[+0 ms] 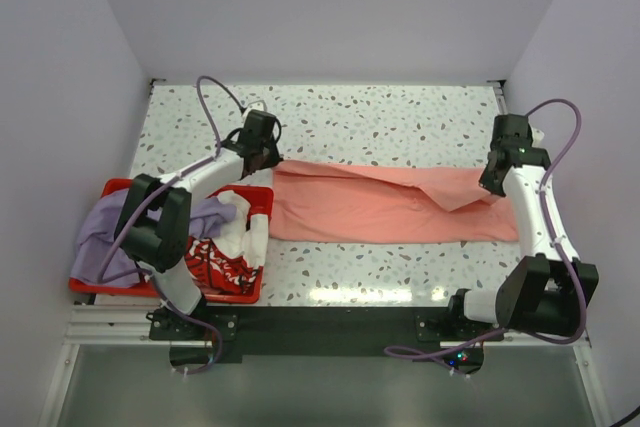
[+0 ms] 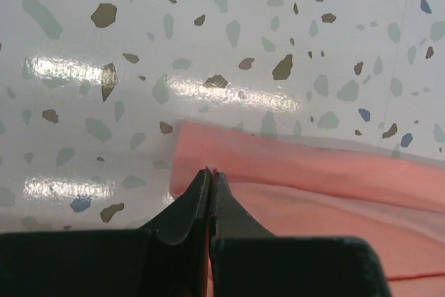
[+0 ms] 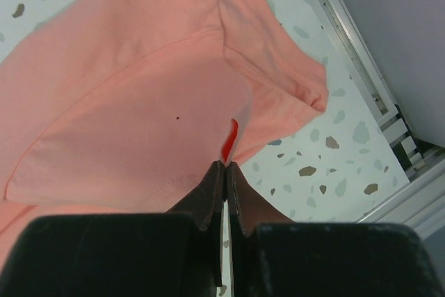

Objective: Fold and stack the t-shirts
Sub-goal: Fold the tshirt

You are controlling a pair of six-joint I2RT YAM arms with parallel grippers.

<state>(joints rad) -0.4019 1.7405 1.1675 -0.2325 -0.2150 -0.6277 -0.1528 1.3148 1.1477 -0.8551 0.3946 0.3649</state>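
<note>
left gripper [image 2: 210, 172] clenched on left edge of pink tee [image 1: 380, 207] | right gripper [image 3: 226, 165] clenched on its right end, beside red tag [image 3: 231, 140], no legible writing | tee stretched on table [image 1: 400, 117] between them

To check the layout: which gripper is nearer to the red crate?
Left. The left gripper is just past the crate, by its far right corner; the right gripper is across the table, holding the pink t-shirt.

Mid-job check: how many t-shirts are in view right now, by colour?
salmon-pink t-shirt: 1
lavender t-shirt: 1
white t-shirt with red print: 1
Total: 3
</note>
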